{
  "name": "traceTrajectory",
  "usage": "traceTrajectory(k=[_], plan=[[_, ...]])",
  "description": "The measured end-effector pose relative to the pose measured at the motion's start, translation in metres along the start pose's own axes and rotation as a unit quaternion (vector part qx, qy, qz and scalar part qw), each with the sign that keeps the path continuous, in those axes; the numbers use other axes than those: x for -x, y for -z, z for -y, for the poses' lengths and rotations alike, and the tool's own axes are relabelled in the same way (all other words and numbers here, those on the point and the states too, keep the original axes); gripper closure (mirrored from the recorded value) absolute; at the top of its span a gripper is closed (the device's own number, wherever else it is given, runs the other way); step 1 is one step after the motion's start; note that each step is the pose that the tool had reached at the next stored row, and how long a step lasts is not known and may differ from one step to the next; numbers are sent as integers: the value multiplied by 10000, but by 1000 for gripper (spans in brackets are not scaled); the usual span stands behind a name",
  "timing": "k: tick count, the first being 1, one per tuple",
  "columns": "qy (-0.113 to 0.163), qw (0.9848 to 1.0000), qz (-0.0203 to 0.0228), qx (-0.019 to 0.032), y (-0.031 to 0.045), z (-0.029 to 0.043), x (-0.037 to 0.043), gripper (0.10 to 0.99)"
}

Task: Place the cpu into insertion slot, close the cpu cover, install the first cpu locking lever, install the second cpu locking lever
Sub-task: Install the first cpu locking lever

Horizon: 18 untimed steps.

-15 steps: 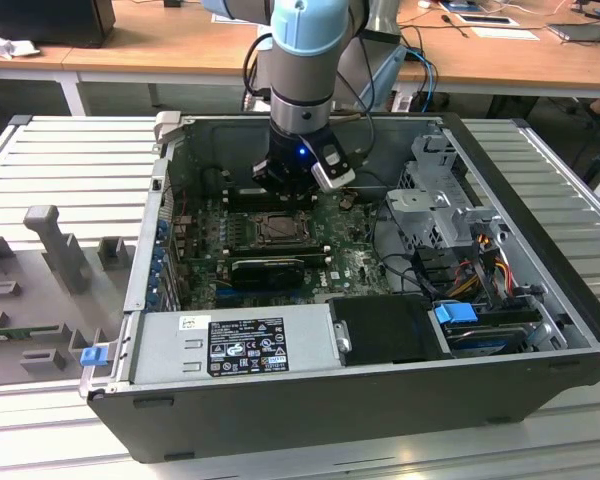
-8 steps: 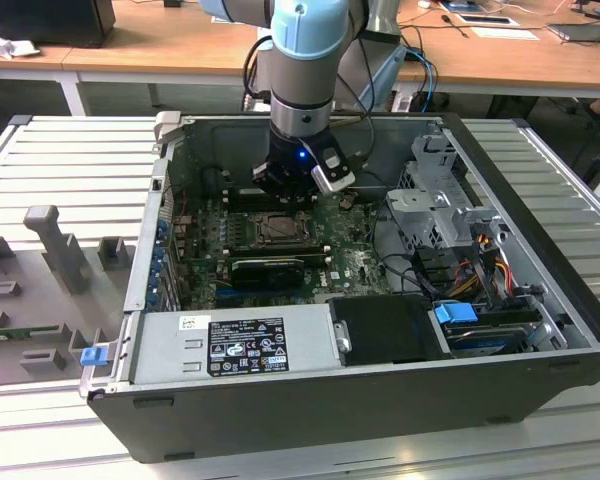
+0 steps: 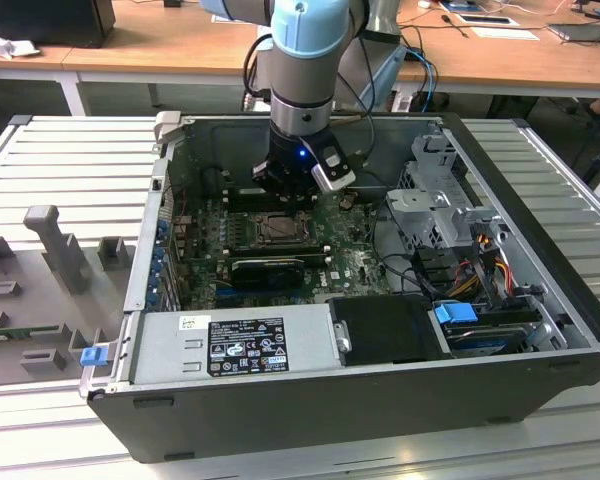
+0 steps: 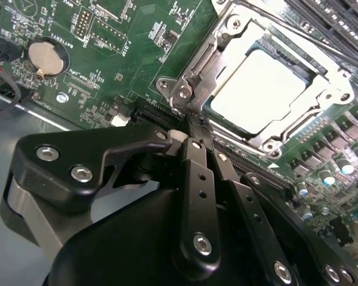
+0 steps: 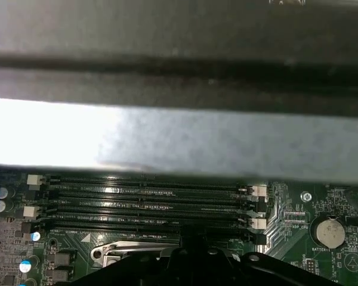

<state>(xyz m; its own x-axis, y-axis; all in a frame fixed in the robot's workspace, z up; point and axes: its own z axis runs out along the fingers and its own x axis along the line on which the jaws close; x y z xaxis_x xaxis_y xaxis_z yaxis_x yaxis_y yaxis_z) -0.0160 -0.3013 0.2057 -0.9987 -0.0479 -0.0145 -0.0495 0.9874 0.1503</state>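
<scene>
Cpu already sits in the insertion slot, cover down around it; gripper fingers pinched together, empty, at the slot's corner, levers seemingly unfinished.

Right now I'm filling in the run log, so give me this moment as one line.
stage: cpu seated in insertion slot | cpu cover down | gripper: shut, empty, at socket corner

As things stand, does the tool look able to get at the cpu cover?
Probably yes. In the second wrist view the tool, fingers together, sits right at the edge of the cpu cover, which lies down over the cpu. Nothing stands between them.
</scene>
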Motion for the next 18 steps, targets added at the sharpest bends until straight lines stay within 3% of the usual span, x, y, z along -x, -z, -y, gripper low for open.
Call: traceTrajectory(k=[3,18], plan=[[1,10000,0,-20,48,-8,2,980],[0,10000,-1,-26,57,43,-2,980]])
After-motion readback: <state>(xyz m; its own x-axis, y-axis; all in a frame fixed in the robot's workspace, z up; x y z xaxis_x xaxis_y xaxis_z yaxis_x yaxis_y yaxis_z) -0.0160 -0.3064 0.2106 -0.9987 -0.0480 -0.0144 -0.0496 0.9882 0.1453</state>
